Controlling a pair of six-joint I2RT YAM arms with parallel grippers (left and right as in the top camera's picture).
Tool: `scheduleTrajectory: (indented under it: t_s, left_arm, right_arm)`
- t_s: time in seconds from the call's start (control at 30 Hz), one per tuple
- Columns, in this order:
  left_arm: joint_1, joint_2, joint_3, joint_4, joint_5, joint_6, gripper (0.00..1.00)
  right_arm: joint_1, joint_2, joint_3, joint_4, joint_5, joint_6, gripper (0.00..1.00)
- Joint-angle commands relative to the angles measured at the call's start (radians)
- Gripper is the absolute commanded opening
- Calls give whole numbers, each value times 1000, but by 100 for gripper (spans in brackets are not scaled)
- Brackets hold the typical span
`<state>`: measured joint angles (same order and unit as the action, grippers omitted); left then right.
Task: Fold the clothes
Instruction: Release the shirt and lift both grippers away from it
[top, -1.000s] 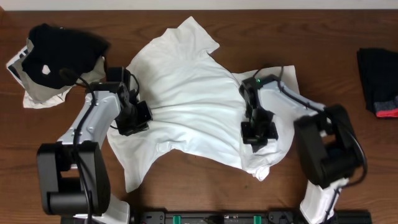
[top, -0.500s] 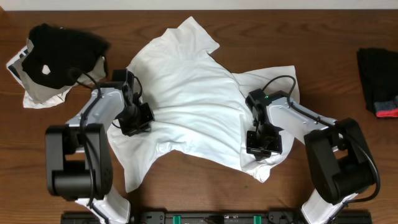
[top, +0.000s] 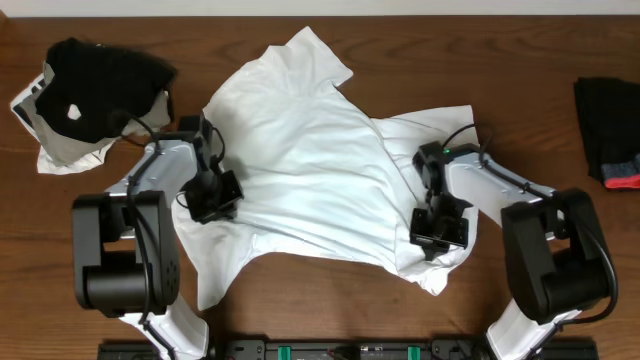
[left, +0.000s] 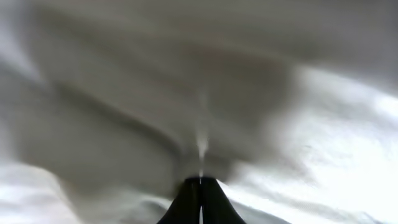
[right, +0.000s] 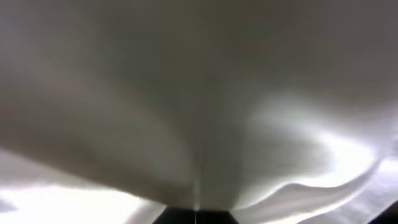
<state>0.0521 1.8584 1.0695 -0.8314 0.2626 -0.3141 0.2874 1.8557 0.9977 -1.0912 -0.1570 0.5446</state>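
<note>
Nearest the bases, the right tool (top: 438, 230), at five o'clock, has slid outward since a second ago, drawing the hem flatter. Its jaws are pinched tight on a fold of the large white short-sleeved cotton T-shirt (top: 300, 150). The left tool (top: 212, 198), at eight o'clock, has barely shifted and is likewise clamped on white cloth. The shirt lies crumpled across the middle of the brown wooden worktop (top: 520, 70). Farther off, a black garment with a white spot (top: 95, 70) sits at ten o'clock, and a black garment with red trim (top: 608, 130) at three.

Wooden table (top: 530, 50), white-spotted black garment (top: 105, 68) at left, red-trimmed black garment (top: 605, 115) at right edge
</note>
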Motion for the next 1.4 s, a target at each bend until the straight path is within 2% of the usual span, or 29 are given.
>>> scheduleTrajectory:
  t_s: [0.0,0.27,0.77,1.1,1.37]
  left_arm:
    - [62,25,-14,-2,-97,-5,6]
    - [144,25,-14,-16,-96,7,6]
    - [146,25,-13,-106,-96,13,6]
    - [146,-4,-3,-159,-96,-2,6]
    - [146,-206,20,-208,-96,-1,6]
  right_arm:
    - [-43,0,-11,3,61,0,1]
    - [-104,0,-11,5,109,-4,1]
    - [-267,0,24,36,131,-45,1]
    - [-314,0,208,-55,132,-92,1]
    - [-314,-2,432,-222,187,-104,1]
